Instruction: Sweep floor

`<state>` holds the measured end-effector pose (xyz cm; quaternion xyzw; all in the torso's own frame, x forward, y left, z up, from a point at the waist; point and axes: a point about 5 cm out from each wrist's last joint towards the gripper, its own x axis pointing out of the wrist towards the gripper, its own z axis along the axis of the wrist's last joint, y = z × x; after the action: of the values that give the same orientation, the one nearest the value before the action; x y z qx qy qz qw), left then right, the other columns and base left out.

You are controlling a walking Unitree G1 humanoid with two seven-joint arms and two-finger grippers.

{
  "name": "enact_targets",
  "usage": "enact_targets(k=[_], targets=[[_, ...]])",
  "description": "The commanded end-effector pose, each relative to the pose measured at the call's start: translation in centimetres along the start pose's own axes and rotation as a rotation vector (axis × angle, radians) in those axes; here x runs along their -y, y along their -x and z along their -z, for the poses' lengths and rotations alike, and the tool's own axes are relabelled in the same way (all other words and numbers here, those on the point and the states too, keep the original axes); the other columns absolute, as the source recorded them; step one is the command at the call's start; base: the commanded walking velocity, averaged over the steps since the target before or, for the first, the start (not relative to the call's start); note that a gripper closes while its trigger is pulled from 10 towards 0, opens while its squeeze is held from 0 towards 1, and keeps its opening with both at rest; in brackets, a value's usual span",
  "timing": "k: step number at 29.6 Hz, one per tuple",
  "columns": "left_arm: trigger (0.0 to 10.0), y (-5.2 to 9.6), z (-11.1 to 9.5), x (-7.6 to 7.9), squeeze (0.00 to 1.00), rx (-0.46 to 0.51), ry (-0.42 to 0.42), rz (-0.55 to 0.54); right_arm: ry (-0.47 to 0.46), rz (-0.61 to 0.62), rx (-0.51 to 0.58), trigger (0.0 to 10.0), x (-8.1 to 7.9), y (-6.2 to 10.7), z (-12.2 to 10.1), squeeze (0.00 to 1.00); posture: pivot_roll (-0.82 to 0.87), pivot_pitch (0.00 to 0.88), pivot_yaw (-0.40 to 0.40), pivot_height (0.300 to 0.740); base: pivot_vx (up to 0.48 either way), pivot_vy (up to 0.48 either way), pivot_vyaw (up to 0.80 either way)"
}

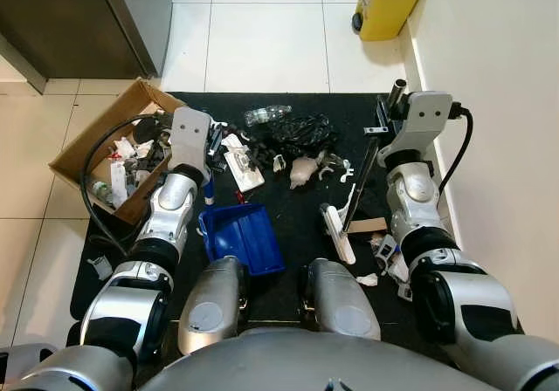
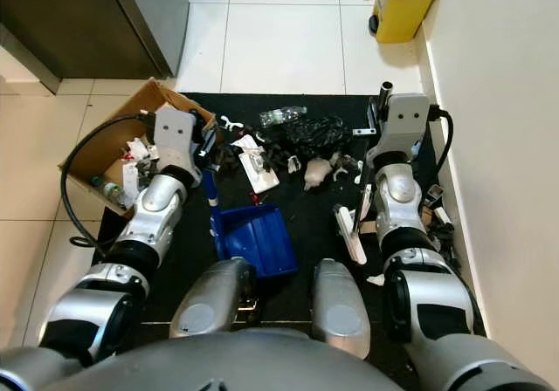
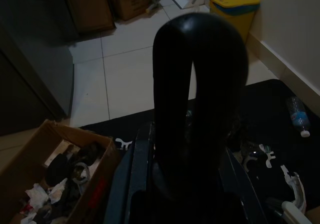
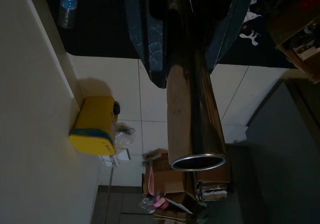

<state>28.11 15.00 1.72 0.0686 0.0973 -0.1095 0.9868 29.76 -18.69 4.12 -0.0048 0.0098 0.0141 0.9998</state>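
At left of the frame a cardboard box [image 1: 96, 151] holds rubbish; the left gripper [image 3: 200, 84], fingers pinching its handle, holds the blue dustpan [image 1: 244, 236] at centre; litter [image 1: 297, 147] sits unswept on the black mat [image 1: 297, 112] above it; the right gripper [image 4: 187, 39] clamps the broom [image 1: 342, 221] at right; sweeping looks barely begun.
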Motion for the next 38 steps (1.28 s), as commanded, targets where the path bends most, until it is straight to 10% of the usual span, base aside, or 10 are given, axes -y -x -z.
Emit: enact_targets(k=[1,26,38], targets=[[10.0,0.2,0.7,-0.2,0.00,-0.032,-0.019,-0.002,-0.010,-0.007,-0.081,10.0,-0.2,0.8,1.6,0.00,0.04,0.000,0.007,0.740,0.000,0.000,0.00],[10.0,-0.2,-0.4,-0.2,0.00,0.009,-0.079,0.019,0.048,0.017,-0.055,10.0,0.4,0.3,0.7,0.00,0.05,0.003,0.014,0.740,0.000,0.000,0.00],[10.0,-1.8,-5.1,0.8,0.00,0.223,-0.072,0.120,0.060,0.071,0.051,10.0,2.3,-0.9,-2.0,0.00,0.04,0.005,0.011,0.740,0.000,0.000,0.00]])
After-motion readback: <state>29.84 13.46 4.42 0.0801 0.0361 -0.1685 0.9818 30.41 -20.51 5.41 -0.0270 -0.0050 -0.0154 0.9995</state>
